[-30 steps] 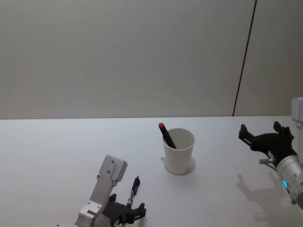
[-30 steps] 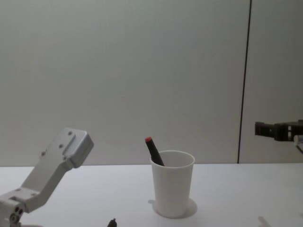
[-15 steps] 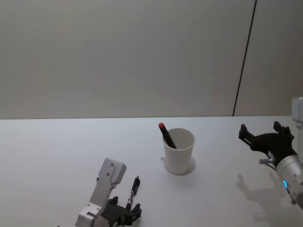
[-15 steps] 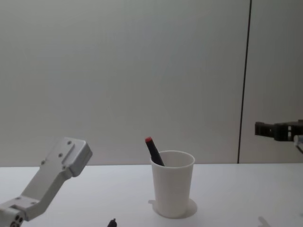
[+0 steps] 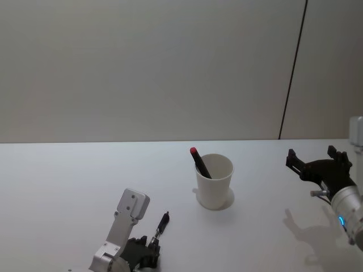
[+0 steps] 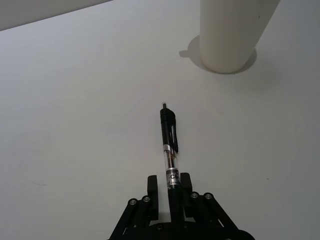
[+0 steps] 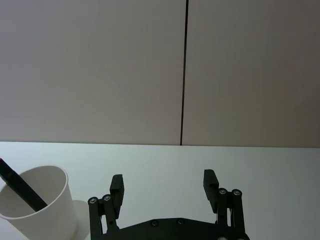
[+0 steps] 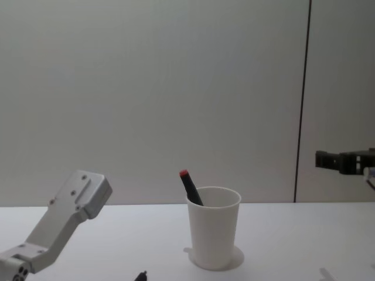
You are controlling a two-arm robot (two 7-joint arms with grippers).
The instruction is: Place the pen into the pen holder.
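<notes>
Left claw (image 6: 170,192) sits narrow on the pen (image 6: 169,145) at its near end. The barrel lies flat on the table (image 6: 75,100), clip end pointing ahead at the pen holder (image 6: 227,35), well apart, probably for an end-on lift. Right claw (image 7: 165,182) hangs wide open beyond it.

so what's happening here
The left gripper is closed on the near end of a black click pen that lies flat on the white table, short of the white paper cup. A dark red-tipped pen already leans inside that cup. The right gripper hangs open above the table's right side, idle.
</notes>
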